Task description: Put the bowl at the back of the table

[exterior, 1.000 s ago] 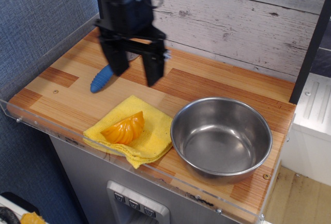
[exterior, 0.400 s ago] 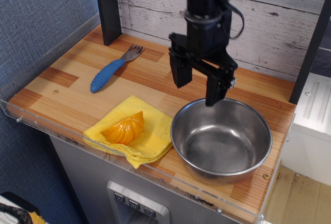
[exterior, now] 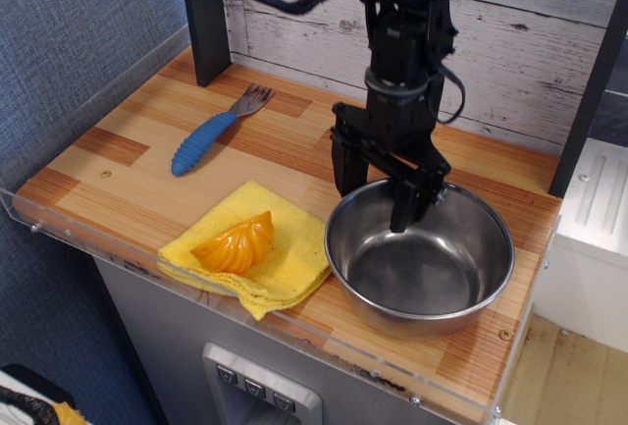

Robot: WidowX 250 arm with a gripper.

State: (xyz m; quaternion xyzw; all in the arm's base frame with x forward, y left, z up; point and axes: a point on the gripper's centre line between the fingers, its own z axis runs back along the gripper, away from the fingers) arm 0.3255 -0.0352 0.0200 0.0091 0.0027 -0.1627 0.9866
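Observation:
The shiny steel bowl [exterior: 422, 258] sits at the front right of the striped wooden table [exterior: 128, 145]. My black gripper [exterior: 374, 197] is open and straddles the bowl's back-left rim: one finger [exterior: 345, 172] is outside the rim, the other finger [exterior: 406, 207] reaches down inside the bowl. Nothing is held between the fingers.
A yellow cloth [exterior: 275, 248] with an orange ridged shell-shaped object [exterior: 235, 243] lies left of the bowl. A blue-handled fork [exterior: 206, 138] lies at the back left. A dark post [exterior: 204, 13] stands at the back. A clear acrylic guard [exterior: 88, 239] runs along the front edge.
The gripper has moved from the back left across to the bowl and lowered, so its open fingers now straddle the bowl's rim. The bowl seems to have shifted only slightly.

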